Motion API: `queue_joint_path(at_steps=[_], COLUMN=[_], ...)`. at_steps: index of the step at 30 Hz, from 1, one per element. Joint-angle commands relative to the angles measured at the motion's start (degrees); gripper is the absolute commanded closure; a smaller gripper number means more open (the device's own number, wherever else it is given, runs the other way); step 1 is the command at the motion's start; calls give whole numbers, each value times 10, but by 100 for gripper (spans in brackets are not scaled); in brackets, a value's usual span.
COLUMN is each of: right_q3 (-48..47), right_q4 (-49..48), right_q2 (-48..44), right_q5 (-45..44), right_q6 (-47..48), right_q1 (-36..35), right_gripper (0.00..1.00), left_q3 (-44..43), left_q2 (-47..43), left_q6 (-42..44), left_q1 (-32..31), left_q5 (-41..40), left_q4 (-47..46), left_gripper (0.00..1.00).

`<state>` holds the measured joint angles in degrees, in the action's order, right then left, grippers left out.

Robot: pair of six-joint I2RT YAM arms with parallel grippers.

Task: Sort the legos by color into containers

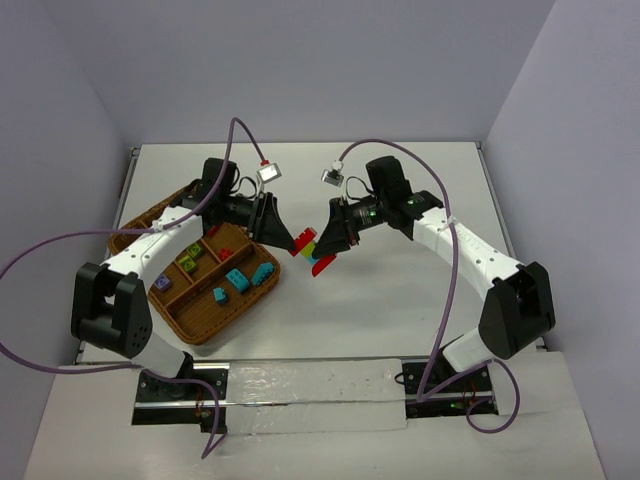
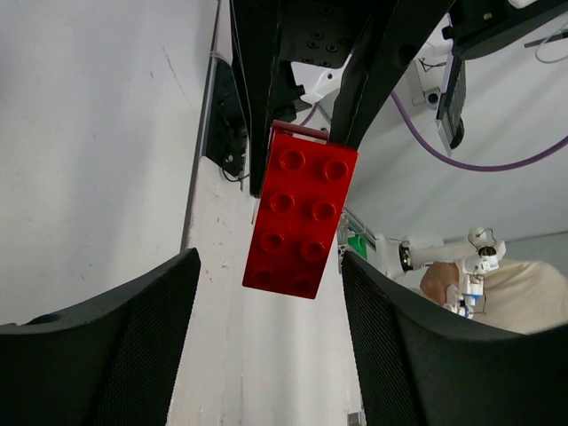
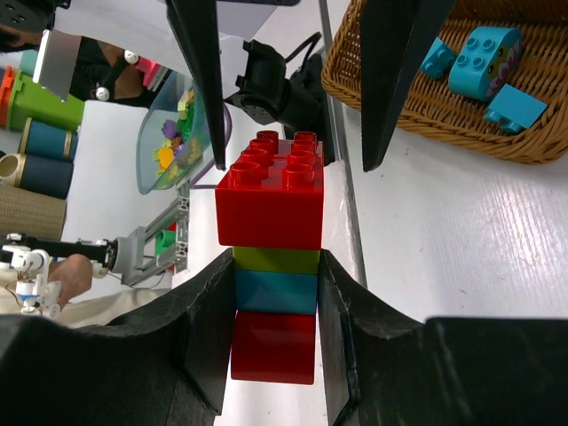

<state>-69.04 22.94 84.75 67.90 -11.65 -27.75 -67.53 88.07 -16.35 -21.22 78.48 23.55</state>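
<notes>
Mid-frame, the right fingers (image 3: pixel 351 311) clamp the stack (image 3: pixel 275 266) as an anchor. The left fingers (image 2: pixel 124 337), apart, bracket its red end brick (image 2: pixel 300 222) for pulling.

You have a white flat tabletop (image 1: pixel 400 300); on its left part the brown woven wicker tray (image 1: pixel 213 324) with inner dividers sits directly, set at an angle.

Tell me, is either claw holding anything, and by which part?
The right gripper pinches a stack of bricks by its green and blue middle layers. The left gripper, open around the red end brick, grips nothing yet.
</notes>
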Motion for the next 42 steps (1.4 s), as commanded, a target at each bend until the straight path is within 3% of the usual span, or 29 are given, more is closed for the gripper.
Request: queue_joint_path(at_steps=[1,5,11,18,21,25,27,36,42], right_q3=[-31,-33,-35,-39,-40,-39,-33,-7,2], right_q4=[4,4,4,4,4,4,4,5,5], right_q2=[-9,-8,-5,-1,1,0,-2,-19,-27], right_q5=[13,13,13,14,15,16,15,16,9], right_q6=[13,12,11,11,9,11,12,15,12], right_q1=[3,3,3,3,3,3,5,9,12], right_gripper=[100,100,100,100,100,100,100,100,100], left_q3=[-21,-29,-39,-47,-48,-46,-42,20,30], left_q2=[-2,-3,-1,-5,-4,-7,-12,-62,-76], left_q6=[34,40,42,33,30,21,9,-129,-144], left_q1=[-5,-7,-13,-22,-24,-25,-25,17,48], left_q5=[44,47,50,46,45,41,29,-12,-28], left_q4=[2,9,13,6,4,-5,-22,-186,-198], left_gripper=[31,34,48,47,57,91,99,100,100])
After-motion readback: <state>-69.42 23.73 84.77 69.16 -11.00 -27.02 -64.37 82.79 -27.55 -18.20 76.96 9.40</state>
